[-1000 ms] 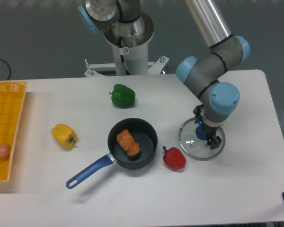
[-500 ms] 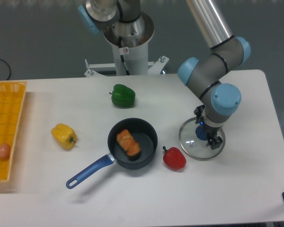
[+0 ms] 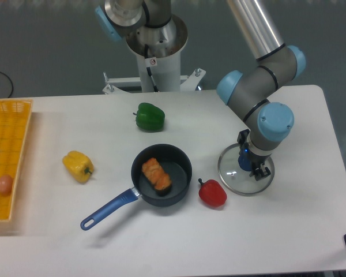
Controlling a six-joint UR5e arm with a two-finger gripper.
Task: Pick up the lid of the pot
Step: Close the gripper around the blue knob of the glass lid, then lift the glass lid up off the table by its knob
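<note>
We see the gripper (image 3: 254, 154) slightly shifted over the pot lid (image 3: 229, 174) compared with half a second ago, while the lid, the pan (image 3: 176, 164) and the peppers hold their places. Its fingers straddle the lid's blue knob (image 3: 245, 162); we cannot tell whether they have clamped on it. The lid lies flat on the desk (image 3: 173, 242), beneath the gripper, with the arm (image 3: 277, 119) reaching over its far side.

Closest to the lid, crowding its near left edge, sits a red pepper (image 3: 212, 194). Left of the lid, beyond that pepper, is the pan, its handle pointing away and a brown-orange item (image 3: 155, 174) inside. A green pepper (image 3: 149, 116) lies well to the lid's far left, a yellow pepper (image 3: 78, 166) farther left, and a yellow crate (image 3: 11, 118) farthest left.

We count one lid, one pan, one crate and three peppers.
</note>
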